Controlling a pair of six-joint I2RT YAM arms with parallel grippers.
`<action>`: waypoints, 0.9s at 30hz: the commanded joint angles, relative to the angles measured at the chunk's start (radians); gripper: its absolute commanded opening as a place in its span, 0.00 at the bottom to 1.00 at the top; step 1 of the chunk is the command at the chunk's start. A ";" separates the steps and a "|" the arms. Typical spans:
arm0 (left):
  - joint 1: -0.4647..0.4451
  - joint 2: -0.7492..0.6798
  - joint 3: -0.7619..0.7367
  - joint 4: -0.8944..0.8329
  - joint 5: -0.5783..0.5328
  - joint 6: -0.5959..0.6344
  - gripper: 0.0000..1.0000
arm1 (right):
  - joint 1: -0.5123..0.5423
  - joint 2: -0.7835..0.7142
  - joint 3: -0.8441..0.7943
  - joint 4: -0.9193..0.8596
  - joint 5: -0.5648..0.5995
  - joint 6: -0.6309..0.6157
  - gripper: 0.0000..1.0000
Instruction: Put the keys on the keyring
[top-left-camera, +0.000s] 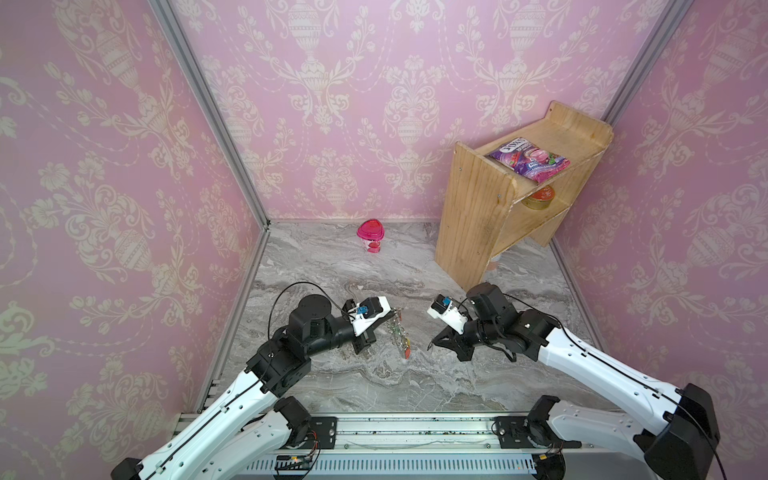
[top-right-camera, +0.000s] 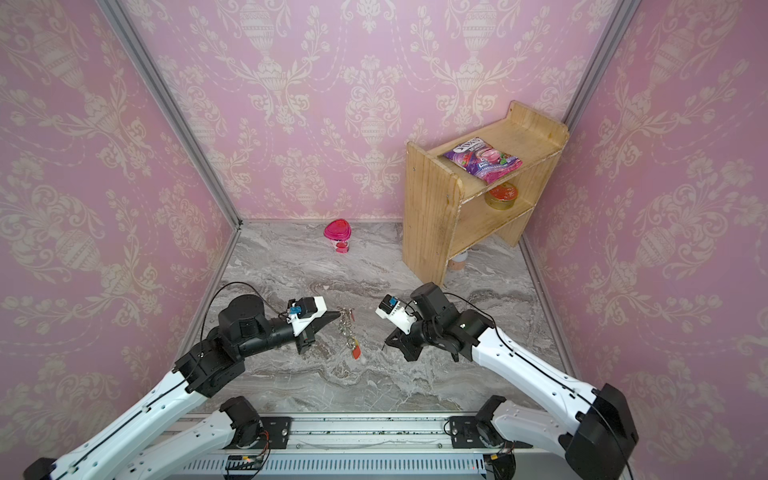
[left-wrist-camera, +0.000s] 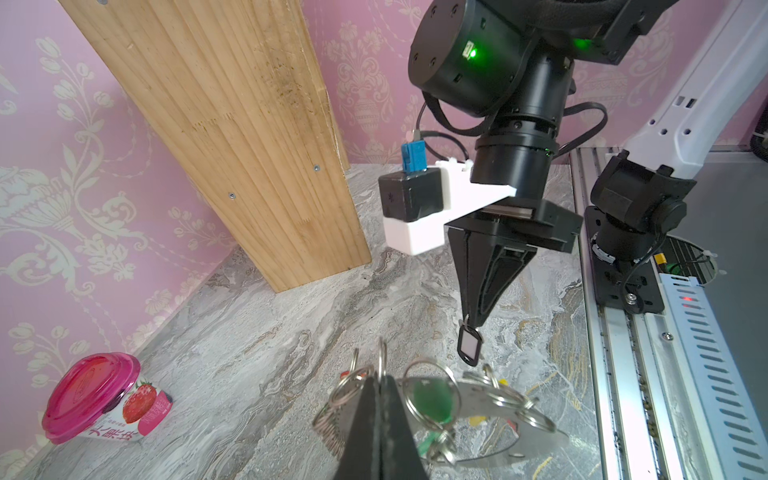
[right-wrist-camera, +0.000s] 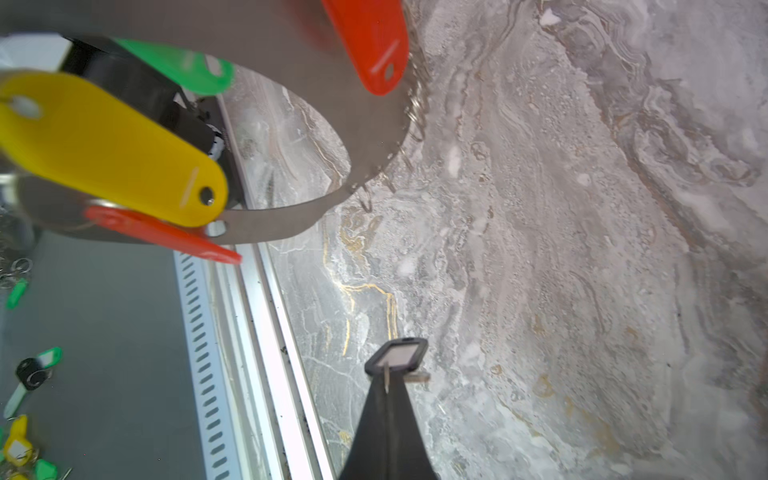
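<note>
One wooden shelf (top-left-camera: 478, 216) stands well beyond both grippers. The left gripper (left-wrist-camera: 376, 395), jaws pressed together, pinches one keyring (right-wrist-camera: 374, 145) at its ringed edge. On the keyring hang two red tags (right-wrist-camera: 370, 45), one yellow tag (right-wrist-camera: 112, 149) and one green tag (right-wrist-camera: 183, 68). The right gripper (left-wrist-camera: 471, 320) pinches one key (left-wrist-camera: 468, 347). The key's black-framed tag sits just past the jaw tips, near the keyring but apart from it.

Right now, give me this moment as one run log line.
left gripper: shut on keyring | right gripper: shut on keys | keys: apart from keyring, not yet attached
</note>
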 joint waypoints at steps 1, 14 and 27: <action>0.006 0.009 0.012 0.023 0.048 -0.009 0.00 | -0.007 -0.062 -0.008 0.067 -0.131 -0.010 0.00; -0.012 0.047 0.031 0.058 0.054 0.038 0.00 | -0.009 -0.089 0.155 -0.024 -0.240 -0.092 0.00; -0.144 0.143 0.129 0.051 -0.141 0.273 0.00 | -0.009 -0.056 0.287 -0.035 -0.169 -0.044 0.00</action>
